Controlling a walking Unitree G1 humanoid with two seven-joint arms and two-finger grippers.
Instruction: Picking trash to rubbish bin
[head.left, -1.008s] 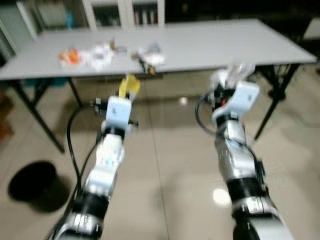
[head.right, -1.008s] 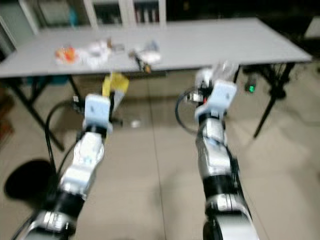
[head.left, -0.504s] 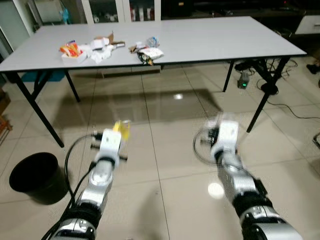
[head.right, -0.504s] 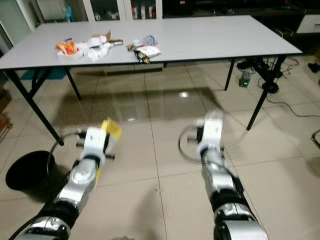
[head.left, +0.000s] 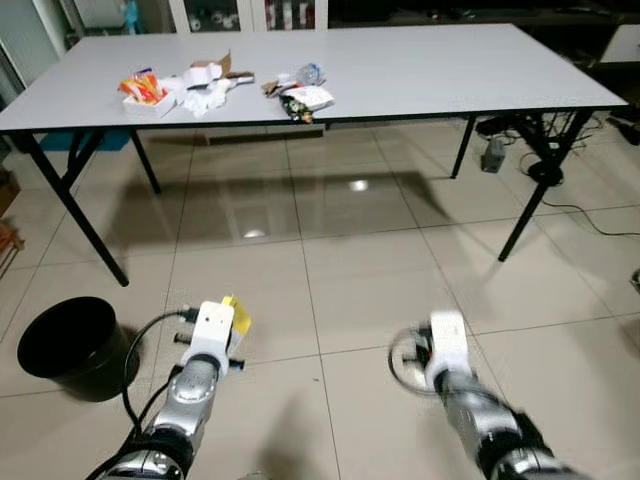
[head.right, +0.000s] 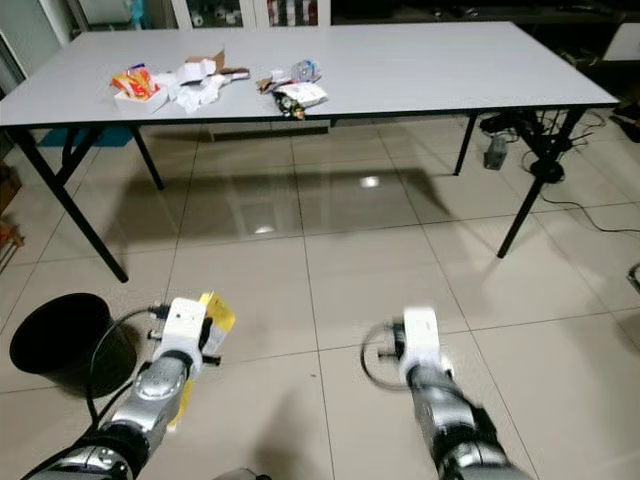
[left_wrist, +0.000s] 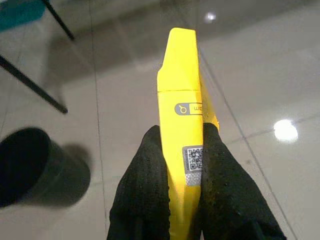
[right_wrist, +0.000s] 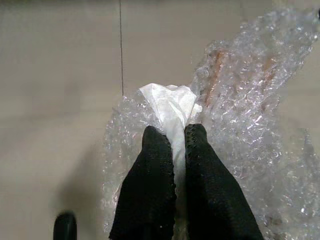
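Note:
My left gripper (left_wrist: 182, 145) is shut on a flat yellow packet (left_wrist: 181, 90), which sticks out past the wrist low over the floor (head.left: 238, 314). The black rubbish bin (head.left: 68, 346) stands on the tiles to the left of that arm, also seen beside the packet (left_wrist: 30, 162). My right gripper (right_wrist: 173, 137) is shut on a wad of white paper wrapped in clear bubble wrap (right_wrist: 250, 95); that arm (head.left: 447, 350) hangs low at the right. More trash (head.left: 205, 85) lies on the grey table (head.left: 430, 70).
The table has black legs (head.left: 85, 225) on the left and right (head.left: 525, 210), with cables and a power block (head.left: 492, 155) beneath its right end. Glossy beige tiles (head.left: 350, 270) stretch between me and the table.
The whole picture has shifted and sharpened, with the table now slightly higher in view. Both arms have sunk lower in view, each still holding its piece of trash.

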